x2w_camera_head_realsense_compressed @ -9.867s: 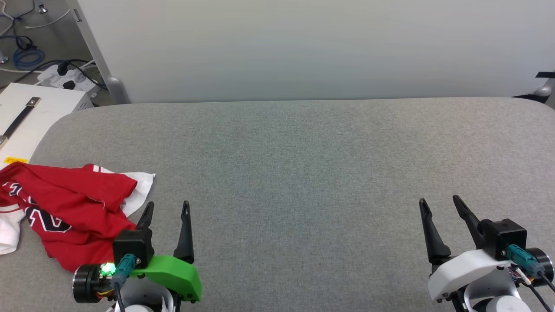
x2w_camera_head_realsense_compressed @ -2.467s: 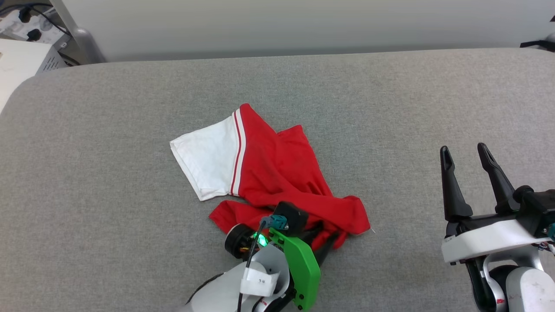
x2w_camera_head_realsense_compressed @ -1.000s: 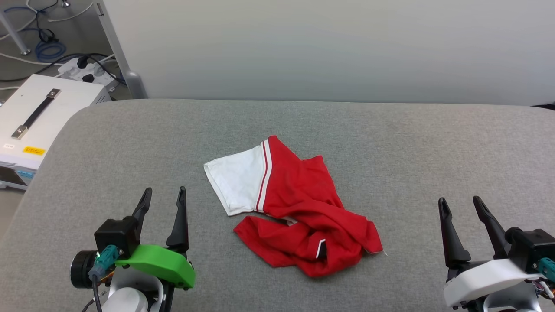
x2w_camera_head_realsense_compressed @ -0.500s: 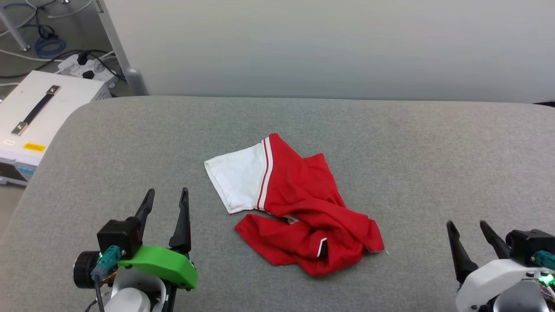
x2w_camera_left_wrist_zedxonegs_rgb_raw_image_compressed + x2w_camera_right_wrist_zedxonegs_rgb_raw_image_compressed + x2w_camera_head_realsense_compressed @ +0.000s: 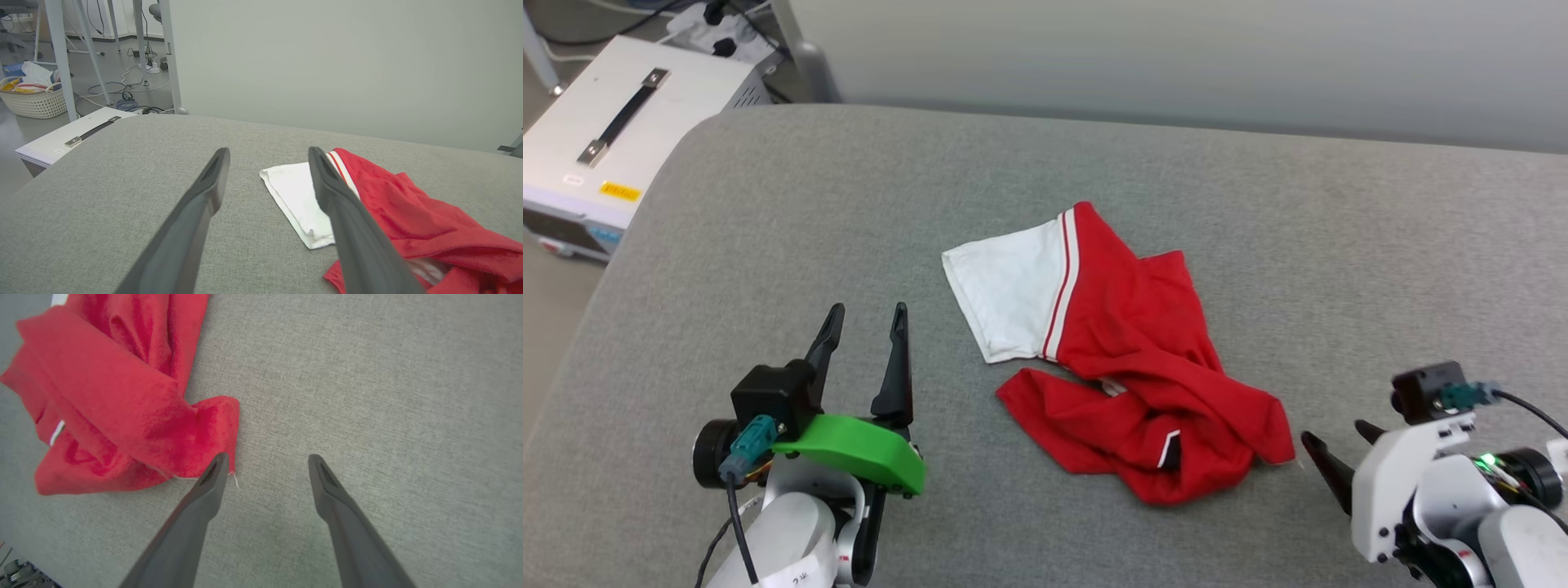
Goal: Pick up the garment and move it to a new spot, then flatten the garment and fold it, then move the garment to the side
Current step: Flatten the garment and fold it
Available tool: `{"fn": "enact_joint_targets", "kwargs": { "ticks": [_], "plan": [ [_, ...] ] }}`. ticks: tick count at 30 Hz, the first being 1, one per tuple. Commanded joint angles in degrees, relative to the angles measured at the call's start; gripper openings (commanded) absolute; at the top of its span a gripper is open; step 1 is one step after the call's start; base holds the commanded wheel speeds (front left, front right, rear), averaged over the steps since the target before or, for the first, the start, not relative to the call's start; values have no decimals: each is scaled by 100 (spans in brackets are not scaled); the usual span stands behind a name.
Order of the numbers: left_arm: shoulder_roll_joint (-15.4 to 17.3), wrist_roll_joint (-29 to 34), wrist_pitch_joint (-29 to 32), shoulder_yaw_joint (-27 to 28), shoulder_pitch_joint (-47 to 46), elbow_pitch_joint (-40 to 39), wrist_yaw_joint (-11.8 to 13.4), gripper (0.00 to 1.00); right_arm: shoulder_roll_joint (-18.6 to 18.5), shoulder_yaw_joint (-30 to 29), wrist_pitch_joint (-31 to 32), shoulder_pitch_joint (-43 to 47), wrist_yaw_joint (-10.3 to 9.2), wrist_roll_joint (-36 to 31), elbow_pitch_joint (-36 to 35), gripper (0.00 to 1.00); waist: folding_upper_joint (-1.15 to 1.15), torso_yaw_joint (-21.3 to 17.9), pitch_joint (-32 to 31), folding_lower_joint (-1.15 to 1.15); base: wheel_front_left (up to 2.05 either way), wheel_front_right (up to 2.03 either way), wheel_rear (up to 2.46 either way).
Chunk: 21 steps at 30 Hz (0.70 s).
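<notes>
Since the picture of half a second ago, the right gripper has tipped over. It now leans in low from the near right, and its two fingers point toward the garment instead of upward. The garment itself lies in the same crumpled shape on the grey tabletop; the whole picture has shifted with the camera.

Nearest to me are the two grippers. The fingers of the right one stand wide apart with nothing between them. In the right wrist view, one fingertip is just beside the red corner of the garment; whether it touches I cannot tell. The left gripper rests at the near left, its two fingers also apart and empty, near the garment but not at it.

Farther on lies the one garment, in the middle of the tabletop, with one white sleeve spread flat toward the left. Beyond the far left corner stands one white box with a black handle.
</notes>
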Motion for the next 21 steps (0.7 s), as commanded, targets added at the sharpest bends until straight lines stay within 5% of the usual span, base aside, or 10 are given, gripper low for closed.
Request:
{"fn": "enact_joint_targets", "kwargs": {
  "ticks": [1,13,14,15,21],
  "plan": [
    [-57,61,-31,29,-108,16,-49,100,-73,142,34,-196,-4,101,74,100,0,233,239,0,0,0,0],
    [-434,340,-33,225,-265,258,-390,100,-399,1534,441,-948,-4,848,1543,98,0,573,569,0,0,0,0],
    [-456,366,-33,255,-258,275,-408,100,-384,1578,531,-929,-4,973,1651,38,0,583,576,0,0,0,0],
    [-477,391,-33,286,-250,291,-423,100,-387,1638,629,-912,-4,1064,1733,0,0,589,580,0,0,0,0],
    [-531,501,-33,437,-134,399,-488,100,-415,1598,473,-928,-4,1294,1731,0,0,487,443,0,0,0,0]
  ]
}}
